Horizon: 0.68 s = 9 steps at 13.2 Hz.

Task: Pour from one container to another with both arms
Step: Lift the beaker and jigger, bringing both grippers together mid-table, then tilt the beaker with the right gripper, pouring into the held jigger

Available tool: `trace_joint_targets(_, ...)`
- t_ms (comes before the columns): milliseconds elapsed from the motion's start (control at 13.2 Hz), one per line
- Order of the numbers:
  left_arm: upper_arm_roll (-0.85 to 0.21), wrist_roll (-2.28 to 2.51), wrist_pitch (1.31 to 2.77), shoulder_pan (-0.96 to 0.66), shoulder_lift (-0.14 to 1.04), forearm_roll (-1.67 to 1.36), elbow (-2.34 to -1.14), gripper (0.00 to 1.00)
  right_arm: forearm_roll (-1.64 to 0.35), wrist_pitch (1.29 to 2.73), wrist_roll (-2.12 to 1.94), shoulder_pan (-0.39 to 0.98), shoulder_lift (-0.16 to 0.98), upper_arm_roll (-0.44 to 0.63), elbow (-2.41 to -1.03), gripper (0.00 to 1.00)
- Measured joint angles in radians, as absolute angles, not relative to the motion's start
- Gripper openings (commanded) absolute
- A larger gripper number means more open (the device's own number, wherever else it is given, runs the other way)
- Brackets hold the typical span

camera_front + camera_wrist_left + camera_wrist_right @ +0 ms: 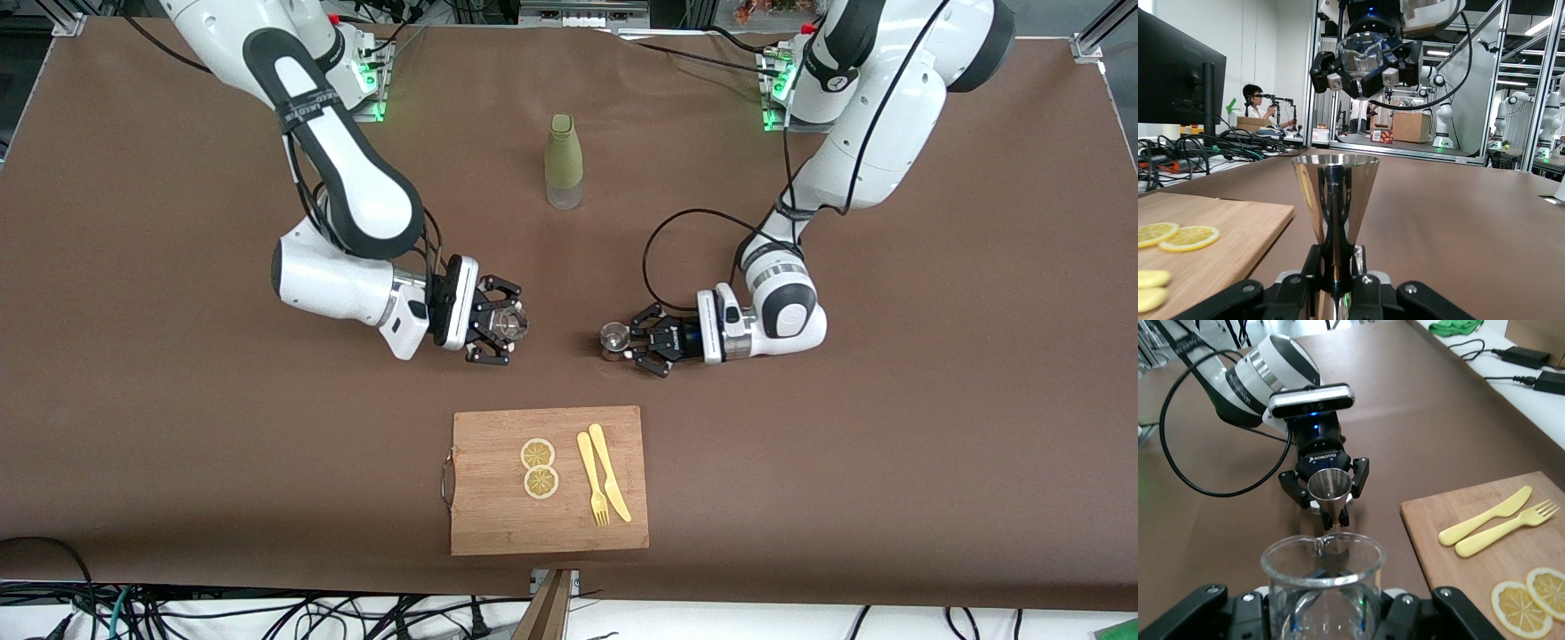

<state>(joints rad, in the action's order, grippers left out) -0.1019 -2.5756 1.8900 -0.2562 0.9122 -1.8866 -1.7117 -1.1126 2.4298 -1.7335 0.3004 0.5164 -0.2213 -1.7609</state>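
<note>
My right gripper (508,326) is shut on the tiny clear glass tumbler (514,324), held upright above the brown table; its rim shows low in the middle of the right wrist view (1323,555). The left gripper (628,341) is shut on the waist of the silvery hourglass jigger (613,336), which stands upright, low at the table, its mouth up (1336,190). The two face each other with a gap between them. From the left wrist view the tumbler (1361,52) hangs higher than the jigger. The jigger (1328,487) shows past the tumbler in the right wrist view; its foot is hidden.
A tall green-sleeved bottle (564,160) stands farther from the front camera, midway between the arms. A wooden cutting board (493,516) lies nearer the camera, bearing two lemon slices (538,468) and a yellow fork and knife (602,476).
</note>
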Motion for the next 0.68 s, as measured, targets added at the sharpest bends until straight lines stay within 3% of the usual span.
trace_joint_targets(683,-0.157,-2.534,2.002,-0.344,0.912,-1.944,-1.671,0.0,-1.062,2.581,-1.734,0.37,0.496,-0.221,-1.829,0.12)
